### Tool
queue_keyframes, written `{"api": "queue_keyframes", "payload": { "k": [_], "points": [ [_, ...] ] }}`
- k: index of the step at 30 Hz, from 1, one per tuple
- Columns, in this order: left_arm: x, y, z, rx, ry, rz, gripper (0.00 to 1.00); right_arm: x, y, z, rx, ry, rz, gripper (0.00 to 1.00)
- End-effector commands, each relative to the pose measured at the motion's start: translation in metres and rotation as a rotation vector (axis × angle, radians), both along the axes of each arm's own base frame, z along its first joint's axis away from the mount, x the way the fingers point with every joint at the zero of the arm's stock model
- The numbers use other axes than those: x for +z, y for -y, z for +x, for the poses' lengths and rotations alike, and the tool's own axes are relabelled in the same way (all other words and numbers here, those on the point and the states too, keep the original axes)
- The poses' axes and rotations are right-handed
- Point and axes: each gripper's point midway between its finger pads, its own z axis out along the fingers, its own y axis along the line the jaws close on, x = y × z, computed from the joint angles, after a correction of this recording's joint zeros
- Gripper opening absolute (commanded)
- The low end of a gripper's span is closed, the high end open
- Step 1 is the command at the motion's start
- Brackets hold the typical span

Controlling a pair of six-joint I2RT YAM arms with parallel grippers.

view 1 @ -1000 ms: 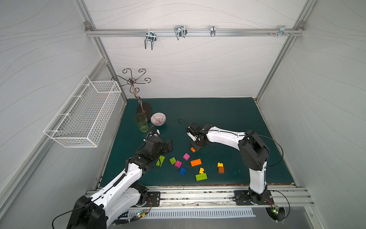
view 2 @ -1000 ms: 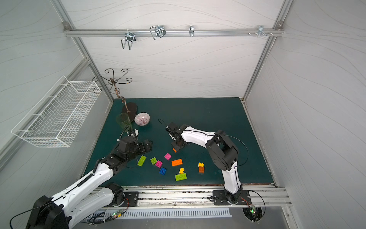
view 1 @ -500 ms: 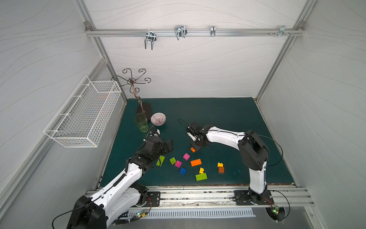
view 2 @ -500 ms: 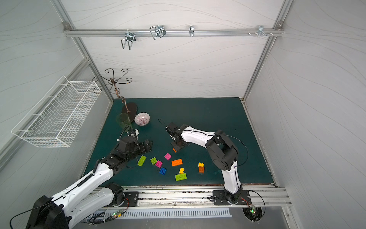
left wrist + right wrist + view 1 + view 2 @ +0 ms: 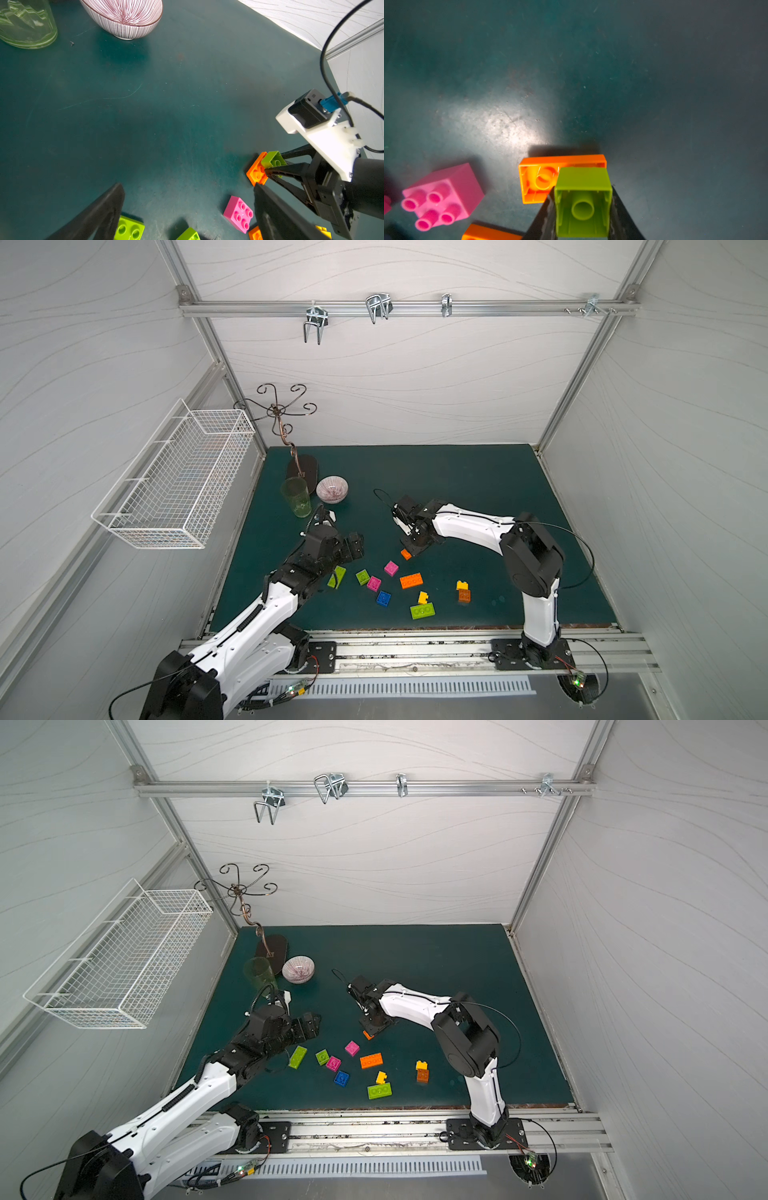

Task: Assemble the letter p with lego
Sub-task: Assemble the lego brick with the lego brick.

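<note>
Currently the right gripper [image 5: 410, 546] is clenching a lime green square brick [image 5: 582, 180] by two opposite sides. The brick's hollow underside is facing the wrist camera, and the brick is touching a small orange brick [image 5: 539, 178]. In both top views this pair is sitting at the far edge of the loose lego, about mid-counter [image 5: 457, 489], with a magenta brick [image 5: 391, 568] just near of it. Whether the two bricks are already locked together, or only meeting, cannot be told.

The step in hand is probably seating green on orange as a first piece of the P. To do it well, the push should be running straight along the stud axis, with the green brick kept square to the orange one. In the right wrist view green is covering only part of orange, so the overlap should be checked before full pressure goes on. The orange brick has nothing behind it and could skid or tip across the smooth counter.

Meanwhile the left gripper [image 5: 353, 545] is hanging released and wide, well left of the pair, above a lime oblong brick [image 5: 337, 576]. It would be helping most by bracing the orange brick from the opposite side.
</note>
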Motion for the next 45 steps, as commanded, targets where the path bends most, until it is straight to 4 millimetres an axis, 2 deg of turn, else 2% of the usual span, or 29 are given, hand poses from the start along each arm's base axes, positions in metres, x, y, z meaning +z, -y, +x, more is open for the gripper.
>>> {"api": "queue_keyframes", "payload": {
  "k": [1, 10, 21, 24, 28, 34, 39, 45],
  "points": [
    [0.015, 0.003, 0.008, 0.0, 0.059, -0.032, 0.99, -0.012, 0.005, -0.004, -0.018, -0.033, -0.039, 0.02],
    [0.016, 0.004, 0.007, -0.002, 0.061, -0.034, 0.99, -0.025, 0.017, -0.005, -0.042, -0.048, -0.088, 0.02],
    [0.016, 0.003, 0.007, 0.0, 0.064, -0.03, 0.99, -0.004, 0.016, 0.004, -0.04, -0.007, -0.069, 0.02],
    [0.016, 0.003, 0.008, 0.0, 0.064, -0.03, 0.99, -0.004, 0.015, 0.003, -0.036, -0.011, -0.062, 0.02],
    [0.017, 0.003, 0.007, -0.001, 0.066, -0.029, 0.99, -0.015, 0.015, 0.001, -0.039, -0.044, -0.056, 0.02],
    [0.016, 0.003, 0.007, -0.001, 0.065, -0.029, 0.99, -0.037, 0.025, -0.002, -0.064, -0.067, -0.098, 0.02],
    [0.016, 0.004, 0.007, -0.004, 0.066, -0.031, 0.99, -0.04, 0.03, -0.004, -0.066, -0.07, -0.112, 0.01],
    [0.017, 0.003, 0.007, -0.003, 0.069, -0.03, 0.99, -0.059, 0.024, -0.022, -0.067, -0.169, -0.069, 0.02]
  ]
}}
